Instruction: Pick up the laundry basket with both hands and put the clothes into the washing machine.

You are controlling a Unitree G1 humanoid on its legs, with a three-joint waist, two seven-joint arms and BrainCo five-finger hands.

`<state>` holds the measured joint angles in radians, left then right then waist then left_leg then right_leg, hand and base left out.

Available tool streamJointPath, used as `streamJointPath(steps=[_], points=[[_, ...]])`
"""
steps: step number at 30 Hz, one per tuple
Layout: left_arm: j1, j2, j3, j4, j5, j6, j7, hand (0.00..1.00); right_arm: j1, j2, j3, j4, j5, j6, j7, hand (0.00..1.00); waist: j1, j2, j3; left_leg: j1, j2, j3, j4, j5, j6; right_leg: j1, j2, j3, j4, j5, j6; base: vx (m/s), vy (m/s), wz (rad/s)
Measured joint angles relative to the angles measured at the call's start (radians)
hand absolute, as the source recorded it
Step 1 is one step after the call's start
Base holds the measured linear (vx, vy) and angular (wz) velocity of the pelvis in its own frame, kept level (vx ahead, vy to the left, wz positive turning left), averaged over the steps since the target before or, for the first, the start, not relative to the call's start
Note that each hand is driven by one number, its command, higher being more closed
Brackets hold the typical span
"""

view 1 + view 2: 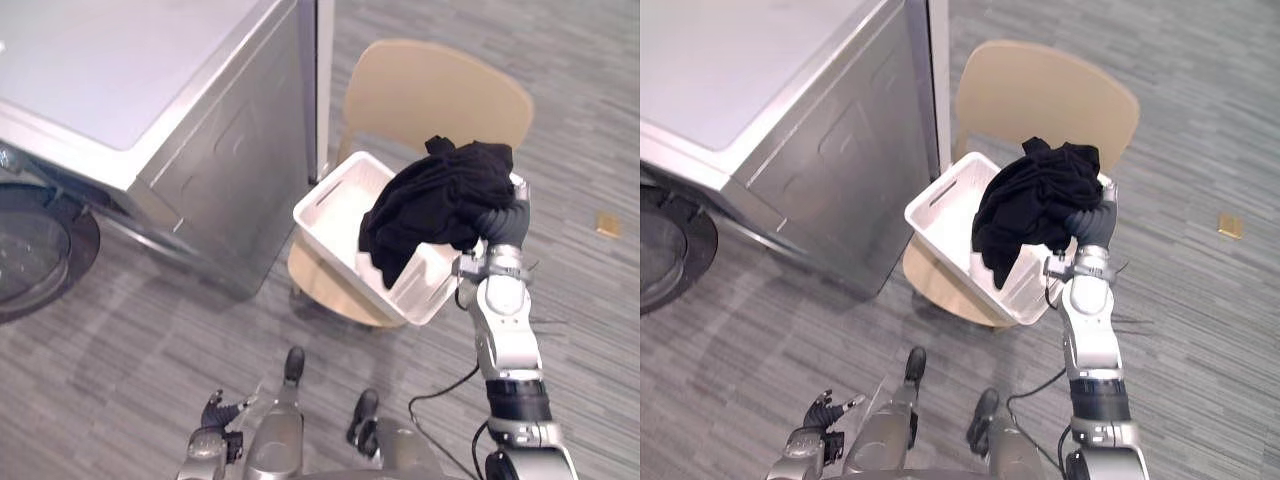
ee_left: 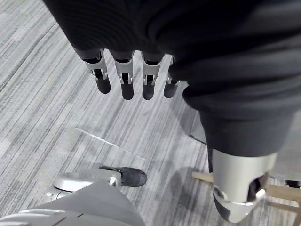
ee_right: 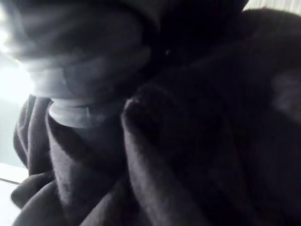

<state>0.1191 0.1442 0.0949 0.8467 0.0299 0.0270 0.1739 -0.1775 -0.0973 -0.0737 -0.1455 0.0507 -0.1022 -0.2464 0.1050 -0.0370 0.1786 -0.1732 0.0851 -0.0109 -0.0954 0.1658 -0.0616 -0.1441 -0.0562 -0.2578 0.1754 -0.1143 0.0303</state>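
Now my right hand [image 1: 503, 226] is sitting buried in the clothes [image 1: 440, 195] at the laundry basket's [image 1: 330, 205] right end, its fingers gripping them. The basket is lying on the chair [image 1: 430, 90], its long axis slanting far-left to near-right. My left hand [image 2: 123, 75] is dangling, fingers straight.

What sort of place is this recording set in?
Probably a laundry corner in an office or lab-like room: a silver washing machine with a round glass door, a white laundry basket holding black clothes on a wooden chair, and a grey striped floor.
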Motion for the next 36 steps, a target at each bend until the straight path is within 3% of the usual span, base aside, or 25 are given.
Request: streamJointPath(steps=[3,5,6,7,8,9,10,11,12,13,14,15,18,19,21,22,23,24,25,26,27,30,36], points=[[-0.006,-0.002,0.000,-0.055,-0.001,-0.003,0.000,0.00,0.081,0.022,0.014,-0.024,0.030,-0.009,0.031,1.00,-0.038,0.002,0.000,0.012,-0.002,-0.052,0.000,-0.005,0.006,-0.003,0.006,0.088,0.096,-0.032,0.045,-0.01,0.002,0.53],[-0.013,-0.008,0.005,-0.143,-0.009,-0.011,0.002,0.00,0.136,0.056,0.015,-0.084,0.029,-0.009,0.032,1.00,-0.038,-0.009,-0.008,0.009,-0.022,-0.103,0.003,0.001,0.010,-0.026,-0.008,0.207,0.332,-0.145,0.074,-0.03,-0.087,1.03],[-0.009,-0.013,0.007,-0.172,-0.019,-0.012,0.003,0.00,0.141,0.063,0.018,-0.097,0.029,-0.009,0.032,1.00,-0.035,-0.017,-0.013,0.001,-0.034,-0.109,0.014,0.002,0.008,-0.021,-0.016,0.236,0.371,-0.168,0.082,-0.07,-0.189,1.06],[0.001,-0.024,0.010,-0.236,-0.035,-0.014,0.006,0.00,0.137,0.069,0.048,-0.122,0.029,-0.010,0.031,1.00,-0.028,-0.032,-0.026,-0.040,-0.057,-0.128,0.057,0.002,0.007,-0.017,-0.016,0.296,0.380,-0.220,0.078,-0.12,-0.220,0.83],[0.010,-0.044,0.019,-0.302,-0.060,-0.015,0.012,0.00,0.124,0.070,0.083,-0.147,0.028,-0.010,0.031,1.00,-0.006,-0.033,-0.032,-0.085,-0.067,-0.137,0.103,0.004,0.004,-0.016,-0.015,0.303,0.351,-0.260,0.038,-0.15,-0.227,0.63],[0.015,-0.052,0.017,-0.334,-0.072,-0.017,0.017,0.00,0.118,0.069,0.098,-0.159,0.028,-0.010,0.031,1.00,0.010,-0.027,-0.034,-0.108,-0.066,-0.137,0.125,0.010,-0.006,-0.014,-0.010,0.294,0.330,-0.277,0.013,-0.18,-0.226,0.37],[0.019,-0.084,0.013,-0.369,-0.092,-0.019,0.025,0.00,0.109,0.067,0.117,-0.166,0.028,-0.012,0.031,1.00,0.024,0.001,-0.033,-0.139,-0.052,-0.139,0.154,0.015,-0.010,-0.016,0.009,0.271,0.313,-0.284,-0.006,-0.21,-0.196,0.50],[0.040,-0.116,-0.008,-0.426,-0.116,-0.020,0.028,0.00,0.110,0.056,0.137,-0.166,0.029,-0.012,0.030,1.00,0.021,0.040,-0.043,-0.167,-0.037,-0.158,0.174,0.023,-0.015,-0.020,0.030,0.222,0.314,-0.277,-0.016,-0.28,-0.239,0.77],[0.080,-0.133,-0.047,-0.508,-0.138,-0.023,0.027,0.00,0.115,0.042,0.162,-0.166,0.029,-0.012,0.030,1.00,0.020,0.069,-0.059,-0.178,-0.022,-0.169,0.143,0.010,0.005,-0.035,0.053,0.178,0.320,-0.269,-0.043,-0.25,-0.187,0.84],[0.096,-0.137,-0.062,-0.545,-0.146,-0.025,0.024,0.00,0.114,0.034,0.172,-0.166,0.028,-0.012,0.030,1.00,0.019,0.078,-0.065,-0.178,-0.006,-0.137,0.127,-0.016,0.014,-0.035,0.051,0.158,0.305,-0.259,-0.060,-0.19,-0.132,0.86],[0.095,-0.138,-0.083,-0.580,-0.151,-0.027,0.021,0.00,0.113,0.028,0.172,-0.168,0.028,-0.012,0.032,1.00,0.016,0.077,-0.064,-0.197,0.013,-0.054,0.132,-0.109,0.060,-0.031,0.040,0.121,0.272,-0.236,-0.075,-0.18,-0.091,0.93],[0.092,-0.137,-0.104,-0.635,-0.154,-0.030,0.020,0.00,0.100,0.013,0.177,-0.162,0.026,-0.012,0.035,1.00,0.013,0.069,-0.059,-0.221,0.022,0.029,0.182,-0.140,0.071,-0.035,0.016,0.085,0.247,-0.205,-0.087,-0.17,-0.099,1.00],[0.103,-0.122,-0.118,-0.763,-0.140,-0.057,0.001,0.00,0.085,-0.012,0.204,-0.152,0.017,-0.005,0.058,1.00,0.012,0.072,-0.068,-0.166,0.031,0.127,0.435,-0.147,0.068,-0.018,-0.021,0.038,0.192,-0.150,-0.094,-0.16,-0.077,0.55],[0.094,-0.102,-0.127,-0.790,-0.123,-0.081,-0.001,0.00,0.062,-0.019,0.227,-0.131,0.015,-0.008,0.076,1.00,0.010,0.089,-0.081,-0.115,0.048,0.143,0.478,-0.200,0.063,-0.017,-0.019,0.027,0.168,-0.133,-0.094,-0.15,0.035,0.46],[0.058,-0.070,-0.145,-0.795,-0.097,-0.094,-0.003,0.00,0.003,-0.030,0.252,-0.054,0.015,-0.010,0.097,1.00,-0.017,0.093,-0.085,-0.050,0.058,0.159,0.478,-0.246,0.069,-0.017,-0.031,-0.004,0.149,-0.110,-0.090,-0.12,0.072,0.57],[0.016,-0.041,-0.186,-0.796,-0.057,-0.103,-0.010,0.00,-0.039,-0.044,0.257,0.029,0.015,-0.006,0.120,1.00,-0.029,0.087,-0.091,0.018,0.057,0.179,0.419,-0.243,0.065,-0.018,-0.045,-0.036,0.123,-0.084,-0.078,-0.13,0.090,0.74],[0.002,-0.034,-0.204,-0.797,-0.040,-0.111,-0.020,0.00,-0.050,-0.050,0.259,0.054,0.015,-0.004,0.127,1.00,-0.035,0.098,-0.101,0.052,0.059,0.189,0.363,-0.228,0.053,-0.017,-0.046,-0.053,0.109,-0.074,-0.071,-0.13,0.122,0.92],[-0.028,-0.028,-0.249,-0.797,-0.007,-0.121,-0.031,0.00,-0.061,-0.064,0.259,0.086,0.017,-0.004,0.142,1.00,-0.038,0.115,-0.113,0.117,0.063,0.194,0.214,-0.190,-0.004,-0.020,-0.039,-0.084,0.085,-0.054,-0.056,-0.11,0.158,0.74],[-0.052,-0.018,-0.280,-0.797,0.021,-0.126,-0.042,0.00,-0.068,-0.068,0.260,0.115,0.017,-0.002,0.153,1.00,-0.037,0.119,-0.115,0.136,0.069,0.189,0.143,-0.180,-0.020,-0.020,-0.031,-0.106,0.070,-0.039,-0.050,-0.11,0.176,0.71],[-0.073,0.000,-0.308,-0.796,0.046,-0.128,-0.044,0.00,-0.082,-0.062,0.269,0.156,0.018,-0.001,0.163,1.00,-0.036,0.115,-0.116,0.138,0.073,0.185,0.113,-0.179,-0.027,-0.020,-0.026,-0.120,0.058,-0.027,-0.045,-0.14,0.219,0.48],[-0.088,0.032,-0.334,-0.793,0.076,-0.130,-0.043,0.00,-0.100,-0.045,0.294,0.212,0.019,0.004,0.167,1.00,-0.035,0.094,-0.117,0.135,0.067,0.177,0.105,-0.173,-0.037,-0.017,-0.030,-0.124,0.044,-0.009,-0.037,-0.09,0.137,0.29],[-0.090,0.088,-0.374,-0.793,0.180,-0.130,-0.041,0.00,-0.116,-0.025,0.401,0.267,0.035,0.022,0.207,1.00,-0.033,0.078,-0.119,0.152,0.037,0.157,0.113,-0.169,-0.039,0.043,-0.043,-0.121,-0.019,0.034,-0.012,-0.10,0.144,0.26],[-0.140,0.118,-0.428,-0.760,0.281,-0.132,-0.015,0.00,-0.177,0.038,0.525,0.316,0.128,0.022,0.230,1.00,-0.033,0.075,-0.127,0.149,0.018,0.149,0.093,-0.135,-0.018,0.078,-0.046,-0.121,-0.112,0.109,-0.011,-0.12,0.075,0.07]])
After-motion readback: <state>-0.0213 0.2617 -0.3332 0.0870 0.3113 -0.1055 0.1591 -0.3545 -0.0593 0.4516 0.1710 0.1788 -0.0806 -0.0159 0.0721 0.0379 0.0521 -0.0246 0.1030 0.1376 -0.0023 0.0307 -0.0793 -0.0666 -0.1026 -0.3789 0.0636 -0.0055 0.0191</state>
